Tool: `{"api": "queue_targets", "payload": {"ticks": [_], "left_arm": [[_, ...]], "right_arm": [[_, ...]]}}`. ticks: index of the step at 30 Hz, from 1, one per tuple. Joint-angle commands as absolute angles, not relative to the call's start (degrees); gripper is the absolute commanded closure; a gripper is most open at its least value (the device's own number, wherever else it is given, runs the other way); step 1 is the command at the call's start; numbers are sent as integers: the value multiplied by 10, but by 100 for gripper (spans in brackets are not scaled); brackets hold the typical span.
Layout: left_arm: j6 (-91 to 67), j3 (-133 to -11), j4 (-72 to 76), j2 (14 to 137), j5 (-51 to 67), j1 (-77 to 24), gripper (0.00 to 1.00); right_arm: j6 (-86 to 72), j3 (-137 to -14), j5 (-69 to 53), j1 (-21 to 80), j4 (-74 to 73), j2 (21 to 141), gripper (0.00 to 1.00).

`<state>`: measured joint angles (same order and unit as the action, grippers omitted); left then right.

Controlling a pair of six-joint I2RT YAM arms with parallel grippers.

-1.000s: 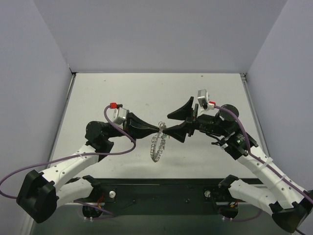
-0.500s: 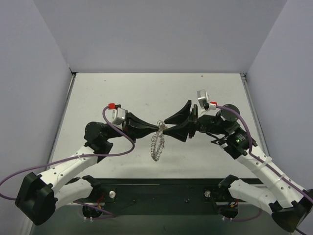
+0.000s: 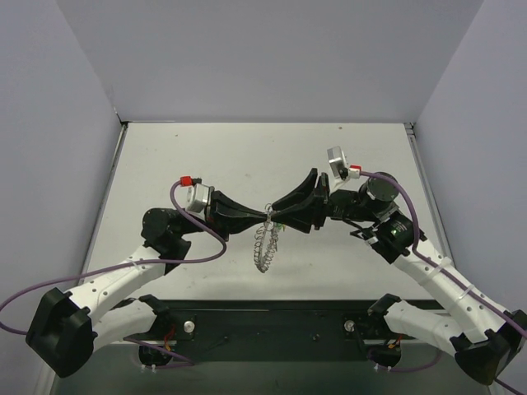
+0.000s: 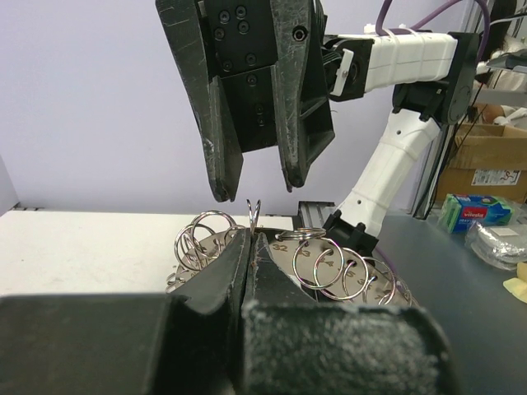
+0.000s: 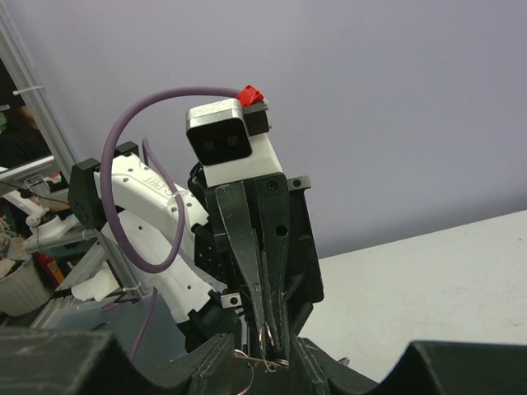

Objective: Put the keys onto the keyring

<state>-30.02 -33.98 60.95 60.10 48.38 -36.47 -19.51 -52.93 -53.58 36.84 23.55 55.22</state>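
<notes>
The keyring [image 3: 263, 243], a floppy silvery chain of linked rings, hangs over the table's middle. My left gripper [image 3: 268, 216] is shut on one upright ring [image 4: 254, 212] of it. In the left wrist view more rings [image 4: 329, 263] lie below on silvery numbered tags. My right gripper [image 3: 279, 211] faces the left one tip to tip, its jaws narrowly open. The right gripper's fingers [image 4: 221, 164] stand to either side just above the pinched ring. In the right wrist view the left gripper [image 5: 268, 329] pokes between my right gripper's pads [image 5: 216, 354]. No keys show in any view.
Grey walls close the white table [image 3: 247, 156] on three sides. A black bar [image 3: 263, 317] with the arm bases runs along the near edge. Purple cables [image 3: 198, 239] loop off both wrists.
My right gripper has moved left up to the left gripper's tips, and its jaws have narrowed. The left gripper has kept its hold on the hanging keyring and barely shifted.
</notes>
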Motion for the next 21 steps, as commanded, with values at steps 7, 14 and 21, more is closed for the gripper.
{"api": "queue_targets", "payload": {"ticks": [7, 14, 21], "left_arm": [[-330, -316, 763, 613, 427, -378, 100], [-363, -300, 862, 640, 401, -383, 100], [-397, -292, 954, 667, 371, -384, 100]], "right_arm": [[-228, -533, -572, 374, 334, 561, 69], [-247, -527, -582, 374, 362, 561, 69], [-249, -526, -582, 374, 364, 562, 69]]}}
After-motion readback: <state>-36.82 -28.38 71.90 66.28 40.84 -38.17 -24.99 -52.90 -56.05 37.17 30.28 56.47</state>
